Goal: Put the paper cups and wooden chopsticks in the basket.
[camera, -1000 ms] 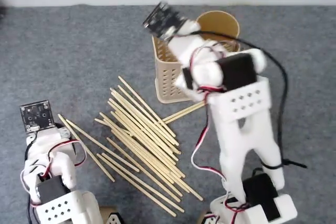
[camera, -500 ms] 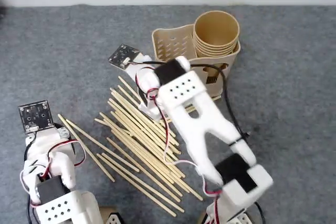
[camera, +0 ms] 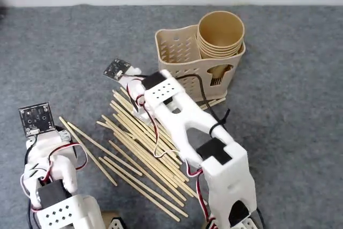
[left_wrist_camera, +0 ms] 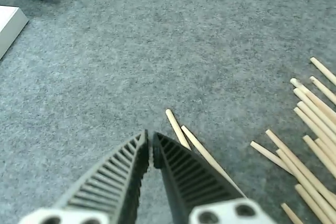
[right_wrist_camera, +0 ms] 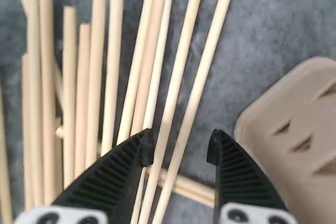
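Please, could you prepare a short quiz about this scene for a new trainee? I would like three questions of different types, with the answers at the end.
1. True or false: the paper cups are stacked inside the basket.
2. Choose one. The right gripper is: A) open over the chopsticks; B) shut on a cup; C) shut on one chopstick.
3. Fill in the missing word: the left gripper is ____ (open or shut).

Key: 1 true; 2 A; 3 shut.
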{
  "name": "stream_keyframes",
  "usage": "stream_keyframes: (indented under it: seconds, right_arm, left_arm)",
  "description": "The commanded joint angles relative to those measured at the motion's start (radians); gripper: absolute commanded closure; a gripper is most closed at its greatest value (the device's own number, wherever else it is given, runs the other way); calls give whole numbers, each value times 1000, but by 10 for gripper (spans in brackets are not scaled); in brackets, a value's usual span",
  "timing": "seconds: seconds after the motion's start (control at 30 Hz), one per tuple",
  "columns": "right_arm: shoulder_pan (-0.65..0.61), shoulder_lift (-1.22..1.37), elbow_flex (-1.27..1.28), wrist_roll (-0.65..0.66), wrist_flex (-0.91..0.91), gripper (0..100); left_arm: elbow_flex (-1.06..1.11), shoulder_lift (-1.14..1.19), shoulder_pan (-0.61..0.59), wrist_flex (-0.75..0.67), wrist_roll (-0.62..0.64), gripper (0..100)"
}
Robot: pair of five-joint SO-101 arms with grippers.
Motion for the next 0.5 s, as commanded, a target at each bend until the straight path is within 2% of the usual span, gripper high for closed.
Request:
stream_keyframes:
  seconds: [0.0,0.2,0.33,0.47]
  right_arm:
    - [-2,4,-11,-5,-53,812]
    - [-2,38,-12,-3,-91,812]
    - [-5,73,-12,55,-91,813]
    - [-5,79,-12,68,-85,894]
  left_arm:
    - [-39,-12,-5,-21,11,987]
    - [-39,-12,-5,-23,11,987]
    - [-39,-12,-5,-23,11,987]
    - [-39,-12,-3,-21,11,987]
